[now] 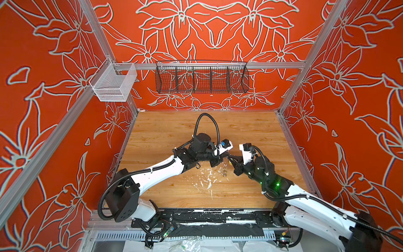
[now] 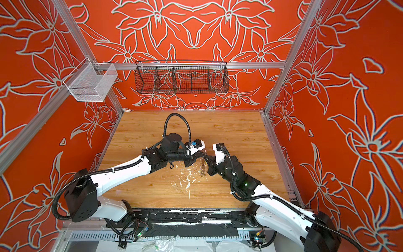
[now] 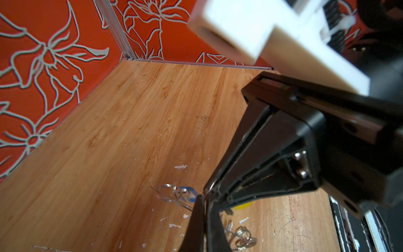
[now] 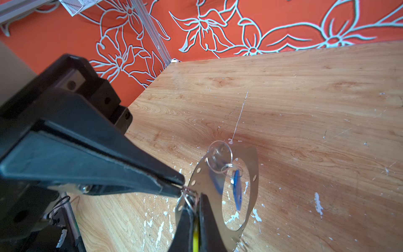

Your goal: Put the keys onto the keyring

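black tapered pincer (image 4: 197, 203) against flat keyring (image 4: 250, 194)

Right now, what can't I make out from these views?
- Yellow key: in the right wrist view only a sliver shows between the right pincer's fingers, which hide the rest.
- Keyring: its lower edge is cut off by that frame. In both top views it is too small to read.
- Left pincer: shut, but whether it grips the split ring is unclear.
- Blue key: blurred.
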You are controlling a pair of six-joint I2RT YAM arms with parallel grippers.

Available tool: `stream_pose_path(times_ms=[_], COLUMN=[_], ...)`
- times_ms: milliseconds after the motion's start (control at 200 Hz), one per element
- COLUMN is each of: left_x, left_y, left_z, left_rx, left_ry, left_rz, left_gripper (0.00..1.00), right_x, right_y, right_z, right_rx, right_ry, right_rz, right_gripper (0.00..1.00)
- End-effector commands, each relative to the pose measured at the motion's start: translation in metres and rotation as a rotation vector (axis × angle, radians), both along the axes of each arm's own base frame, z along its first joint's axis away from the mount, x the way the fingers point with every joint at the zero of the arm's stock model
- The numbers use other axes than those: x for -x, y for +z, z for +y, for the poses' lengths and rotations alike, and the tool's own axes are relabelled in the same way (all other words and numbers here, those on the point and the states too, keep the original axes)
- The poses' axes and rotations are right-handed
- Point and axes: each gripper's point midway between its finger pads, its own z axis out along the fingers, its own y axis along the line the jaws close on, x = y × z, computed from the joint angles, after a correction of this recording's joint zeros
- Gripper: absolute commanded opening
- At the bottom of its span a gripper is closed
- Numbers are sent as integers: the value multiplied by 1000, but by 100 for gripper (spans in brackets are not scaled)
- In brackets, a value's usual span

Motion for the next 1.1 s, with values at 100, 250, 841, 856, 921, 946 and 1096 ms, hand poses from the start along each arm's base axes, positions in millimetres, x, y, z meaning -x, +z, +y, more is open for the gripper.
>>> stream_pose_path(times_ms=[100,250,841,856,921,946,1096], left_x=[5,17,10,9,10,11,14], left_y=[32,42,44,43,43,42,42], left_z=[20,30,34,34,33,32,29], left_rx=[233,321,370,361,335,324,275], left_ry=[82,87,139,138,131,122,90], left_rz=[-174,-210,-197,-194,-181,-182,-179], left_gripper=[0,0,12,14,21,23,29], right_x=[-17,-17,-13,-13,-11,-11,-10], right_y=[-18,-27,-9,-8,-5,-4,5], right_z=[-20,-11,9,8,6,5,2], right_rx=[-43,-80,-132,-130,-111,-99,-39], right_ry=[-157,-121,-13,-15,-14,-15,-11], right_rz=[64,94,65,61,45,39,-3], right_gripper=[0,0,0,0,0,0,0])
